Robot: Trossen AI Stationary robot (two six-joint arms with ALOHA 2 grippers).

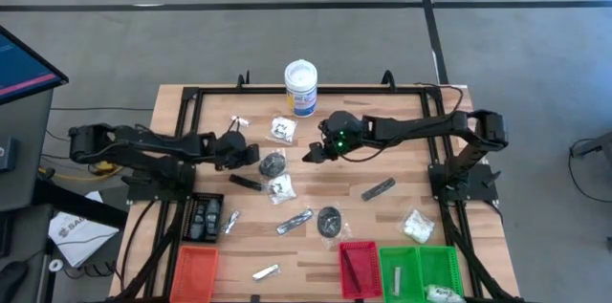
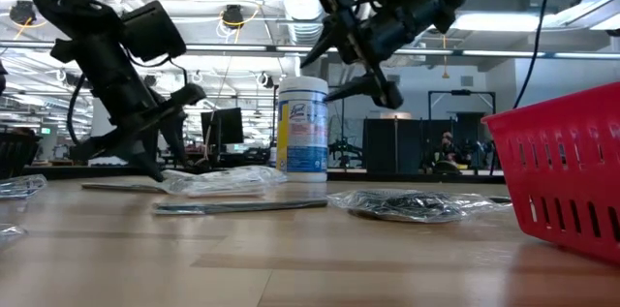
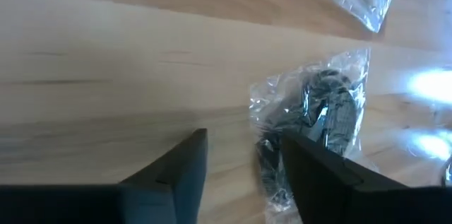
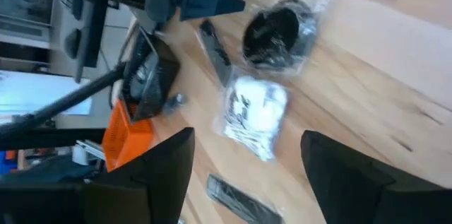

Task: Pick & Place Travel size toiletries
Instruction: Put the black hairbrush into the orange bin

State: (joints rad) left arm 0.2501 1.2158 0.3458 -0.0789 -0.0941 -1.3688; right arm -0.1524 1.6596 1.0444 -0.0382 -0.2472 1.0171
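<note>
My left gripper [image 1: 256, 157] stands open low over the table's middle, right beside a clear packet with dark contents [image 1: 273, 162]. In the left wrist view that packet [image 3: 321, 107] lies flat, its near end by one finger. My right gripper [image 1: 311, 157] hangs open above the table, a little to the packet's right. Below it in the right wrist view lie a clear packet with white contents [image 4: 254, 114], the dark packet [image 4: 279, 30] and a slim black stick [image 4: 215, 47]. More toiletries lie scattered: a silvery tube [image 1: 378, 189] and a dark disc [image 1: 329, 219]. My left gripper comes slanting down from the table's left. One finger [image 3: 318, 174] overlaps the near end of the clear dark-filled packet [image 3: 272, 174], which lies flat on the table. I cannot tell whether that finger touches it.
A white tub with a blue label [image 1: 300, 86] stands at the far middle. An orange tray [image 1: 194, 270], a red tray [image 1: 359, 267] and a green tray [image 1: 421, 270] line the near edge. A black tray [image 1: 203, 217] sits near left. A dark frame [image 1: 191, 93] borders the table.
</note>
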